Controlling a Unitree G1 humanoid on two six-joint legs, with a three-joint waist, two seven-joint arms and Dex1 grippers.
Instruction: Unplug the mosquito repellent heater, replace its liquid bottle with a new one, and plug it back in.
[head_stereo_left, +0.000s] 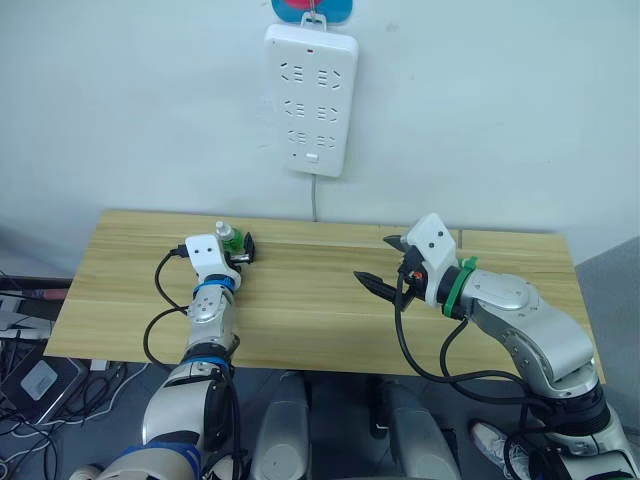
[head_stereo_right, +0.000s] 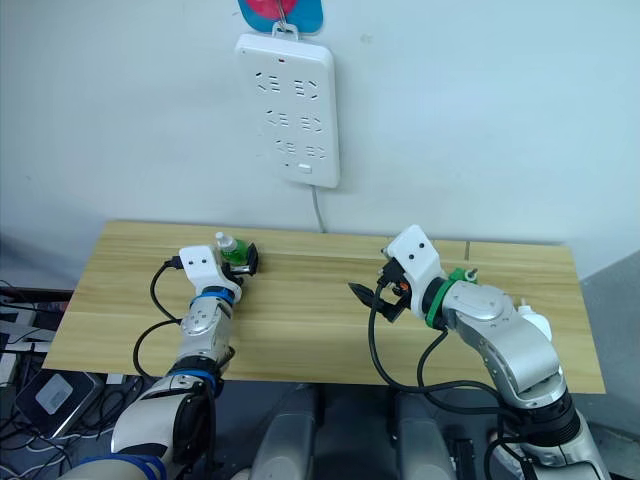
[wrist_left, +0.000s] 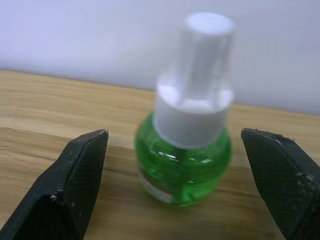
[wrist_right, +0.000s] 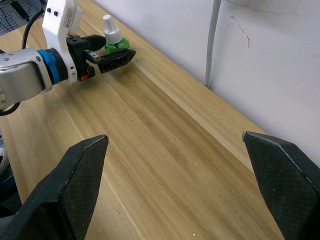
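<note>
Both arms were silver-grey metal with black cables looping beside them. The left arm (head_stereo_left: 208, 320) wore a blue band, the right arm (head_stereo_left: 520, 320) a green one. White wrist housings carried black, cross-hatched fingers (wrist_right: 75, 185).

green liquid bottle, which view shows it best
The left wrist view: the green liquid bottle stands between the open left pincer. The eye views and right wrist view show it small, partly behind that pincer.
</note>
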